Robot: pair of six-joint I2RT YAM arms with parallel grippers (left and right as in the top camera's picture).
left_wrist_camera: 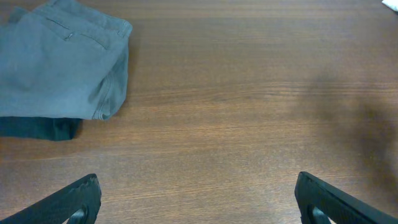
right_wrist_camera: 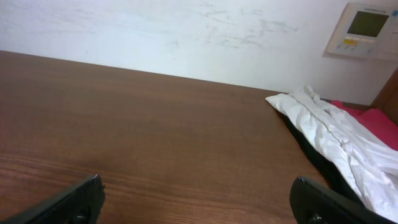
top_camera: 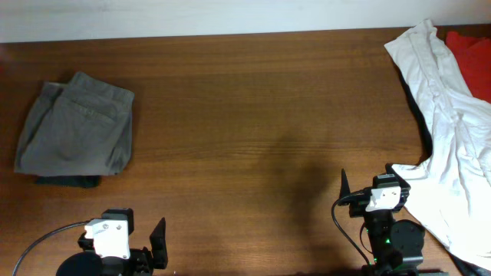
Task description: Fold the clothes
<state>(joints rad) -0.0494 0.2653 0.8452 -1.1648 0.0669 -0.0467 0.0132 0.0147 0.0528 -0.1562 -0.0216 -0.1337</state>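
Note:
The grey-olive shorts (top_camera: 77, 123) lie folded at the far left of the table, on top of a dark garment (top_camera: 69, 181). They also show in the left wrist view (left_wrist_camera: 59, 59), top left. A white garment (top_camera: 453, 130) lies loose along the right edge, also seen in the right wrist view (right_wrist_camera: 339, 134). My left gripper (top_camera: 121, 226) is at the front left, open and empty (left_wrist_camera: 198, 186), well short of the shorts. My right gripper (top_camera: 380, 184) is at the front right, open and empty (right_wrist_camera: 198, 186), just left of the white garment.
A red garment (top_camera: 469, 46) lies at the back right corner, partly under the white one, with a dark cloth (right_wrist_camera: 317, 155) beneath. The brown wooden table (top_camera: 253, 115) runs to a white wall at the back. A wall control panel (right_wrist_camera: 364, 28) hangs beyond.

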